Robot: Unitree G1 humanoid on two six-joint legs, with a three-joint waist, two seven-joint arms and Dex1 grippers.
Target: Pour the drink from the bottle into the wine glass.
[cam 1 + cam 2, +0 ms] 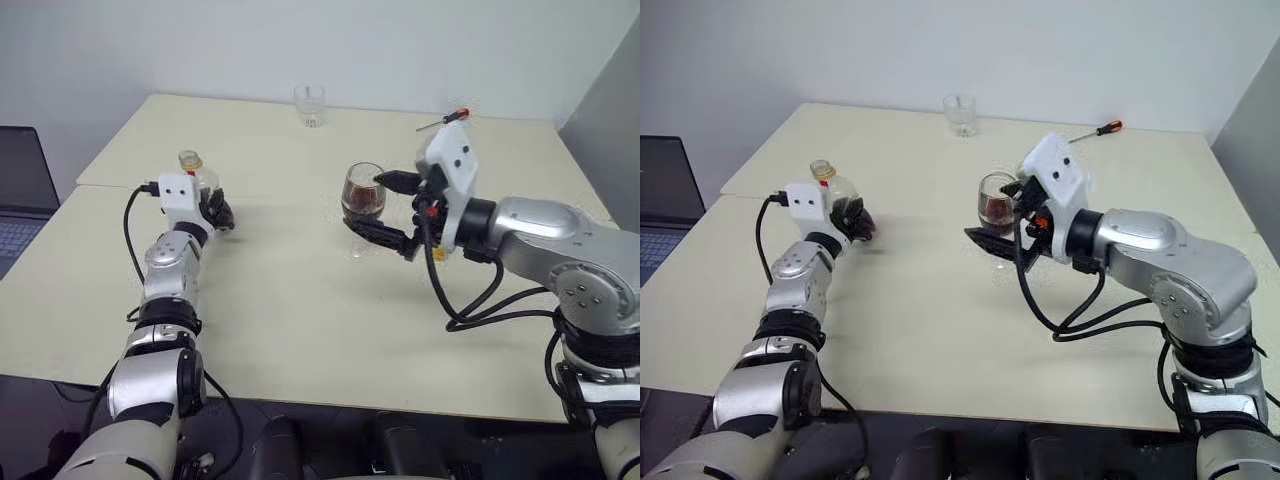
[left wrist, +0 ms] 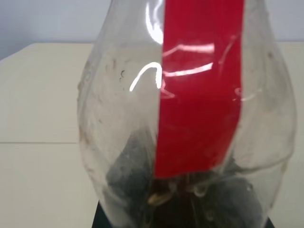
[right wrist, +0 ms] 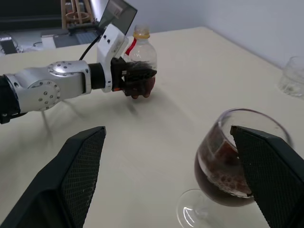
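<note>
Pale cream tabletop (image 1: 290, 320) spreads across the head views, two slabs butted together with a seam running from the left edge toward the middle, under a plain whitish wall. At left of centre in the left eye view, the left gripper (image 1: 217, 212) has its black fingers clenched around the lower body of the bottle (image 1: 197, 178), which stands upright with its yellowish neck end above the white wrist housing; the left wrist view looks straight onto the clear belly and a broad red label strip, with a little dark liquid low in the bottle. Behind those fingers the left forearm runs level and away from the camera, the elbow bent near the lower left of the frame, a black cable looping from the wrist. Right of centre, the right gripper (image 1: 385, 208) has its two black fingers spread wide, both on the near side of the wine glass (image 1: 363, 196); in the right wrist view one finger lies close against the bowl's side while the other stands well apart, so whether any contact is made I cannot tell. The glass stands on its foot on the table and holds the drink (image 3: 219, 178), dark brown, filling the lower part of the bowl. The right wrist is cocked, its white housing raised, and the silver forearm reaches in from the right edge. A clear tumbler (image 1: 309, 105) sits at the far top centre, and a red-handled screwdriver (image 1: 1096, 130) lies at the upper right.
</note>
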